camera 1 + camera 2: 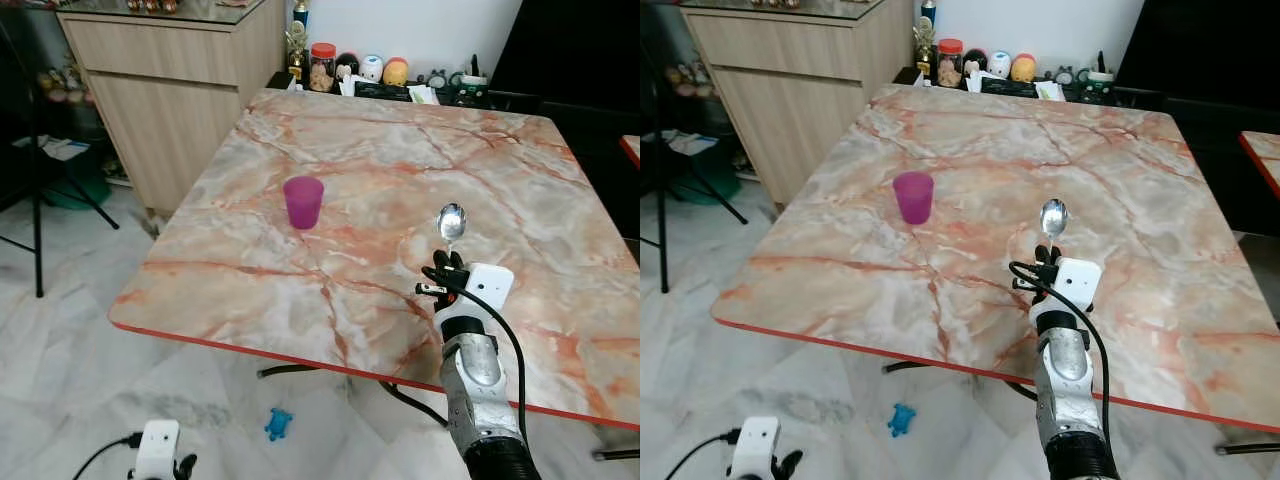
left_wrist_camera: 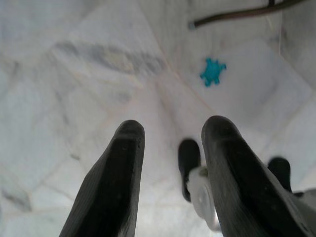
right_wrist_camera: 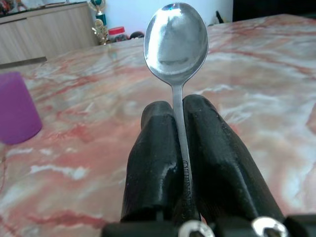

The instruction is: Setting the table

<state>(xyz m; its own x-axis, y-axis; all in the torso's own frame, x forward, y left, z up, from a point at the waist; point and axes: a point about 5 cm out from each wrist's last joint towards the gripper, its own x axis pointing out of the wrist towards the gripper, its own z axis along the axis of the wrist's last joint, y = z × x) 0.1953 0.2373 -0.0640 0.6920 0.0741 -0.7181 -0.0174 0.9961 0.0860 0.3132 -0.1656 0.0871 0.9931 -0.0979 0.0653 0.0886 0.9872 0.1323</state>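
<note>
Down by the floor at about 7 o'clock in the head views, the left end effector is moving with its fingers spread and nothing between them, a small blue toy lying on the tiles beyond it. On the marble table, the purple cup stands upright near the middle, toward 10 o'clock from the right arm; whether anything is in it I cannot tell. At about 5 o'clock, the right end effector hovers over the near part of the table, fingers pressed together on the handle of the spoon, bowl pointing up. Judged from this, the setting is barely begun: one cup is out, the spoon is not yet laid down, and no plate is set.
</note>
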